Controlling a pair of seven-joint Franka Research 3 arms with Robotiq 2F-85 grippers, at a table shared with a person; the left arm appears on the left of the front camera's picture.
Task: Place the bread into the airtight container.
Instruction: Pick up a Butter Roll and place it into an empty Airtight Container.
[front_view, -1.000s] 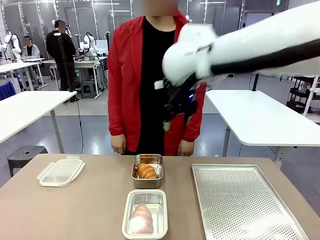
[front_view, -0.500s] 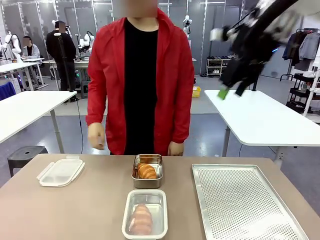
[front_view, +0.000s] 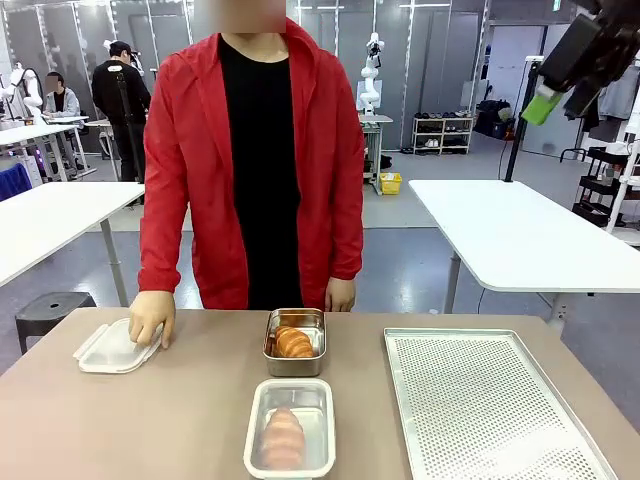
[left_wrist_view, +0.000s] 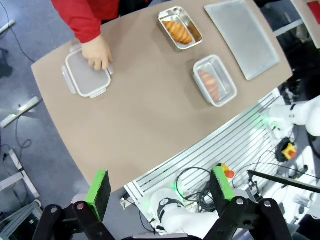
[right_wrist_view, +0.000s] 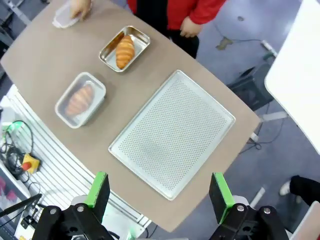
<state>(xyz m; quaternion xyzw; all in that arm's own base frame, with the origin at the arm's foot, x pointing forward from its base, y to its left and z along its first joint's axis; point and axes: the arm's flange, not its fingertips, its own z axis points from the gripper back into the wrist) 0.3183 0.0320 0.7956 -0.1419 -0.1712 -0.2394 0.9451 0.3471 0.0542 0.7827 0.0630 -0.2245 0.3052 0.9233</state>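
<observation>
A bread (front_view: 284, 437) lies in the clear airtight container (front_view: 290, 389) at the table's near edge, also seen from above as bread (left_wrist_view: 209, 84) in the container (left_wrist_view: 227, 82) and as bread (right_wrist_view: 80, 99) in the container (right_wrist_view: 98, 85). A second bread (front_view: 293, 342) sits in a metal tin (front_view: 296, 318) just behind it. The container's lid (front_view: 112, 347) lies at the far left with the person's hand (front_view: 152, 318) on it. My right gripper (front_view: 562, 105) hangs high at the upper right, open and holding nothing. High above the table, the left gripper (left_wrist_view: 160, 187) is open too, as is the right gripper (right_wrist_view: 159, 195).
A perforated metal tray (front_view: 490, 410) covers the table's right half. The person in a red jacket (front_view: 250, 170) stands at the far edge. Bare tabletop (front_view: 150, 420) lies between the lid and the containers.
My right arm swung from in front of the person up and away to the upper right. The person shifted left and laid a hand on the lid.
</observation>
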